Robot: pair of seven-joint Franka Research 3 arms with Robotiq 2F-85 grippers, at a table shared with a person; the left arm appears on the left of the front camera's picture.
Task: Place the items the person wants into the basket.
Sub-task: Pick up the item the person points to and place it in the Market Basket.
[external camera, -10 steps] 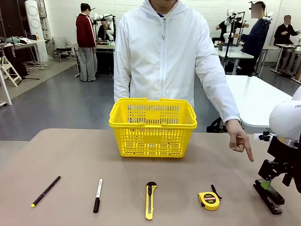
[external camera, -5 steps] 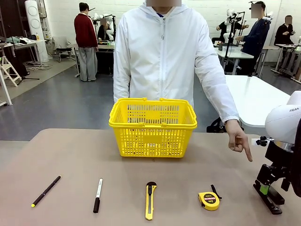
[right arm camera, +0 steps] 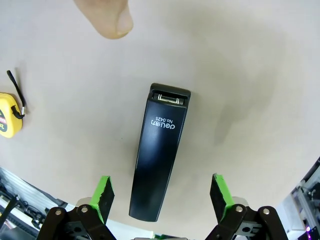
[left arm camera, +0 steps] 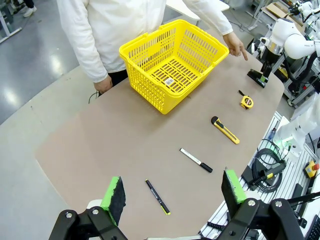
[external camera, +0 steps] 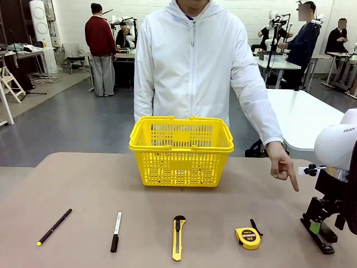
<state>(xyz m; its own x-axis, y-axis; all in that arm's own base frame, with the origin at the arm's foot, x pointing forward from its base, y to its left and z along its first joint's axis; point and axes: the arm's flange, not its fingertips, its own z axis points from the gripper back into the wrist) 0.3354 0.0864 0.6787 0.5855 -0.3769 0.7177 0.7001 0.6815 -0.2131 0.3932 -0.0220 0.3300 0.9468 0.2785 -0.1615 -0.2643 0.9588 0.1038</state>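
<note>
My right gripper [right arm camera: 161, 186] is released, one finger on each side of the black stapler [right arm camera: 162, 135]; I'd centre over the stapler, drop straight, clamp its narrow sides.

Open tabletop [external camera: 83, 190], crowded lower right
Basket [external camera: 181, 151] blocks centre; stapler [external camera: 325, 243] and pointing hand [external camera: 281, 166] crowd the right edge.

Pretty clearly a robotics lab where I'm working. My brown table [external camera: 83, 184] sits in a big open room with a shiny grey floor [external camera: 72, 123] and a white brick wall [external camera: 72, 22] at the back. More white worktables [external camera: 304, 114] stand around, with people [external camera: 101, 47] busy at them. Off my table's edge hang black cables [left arm camera: 265, 165] and a red stop button [left arm camera: 313, 167].
</note>
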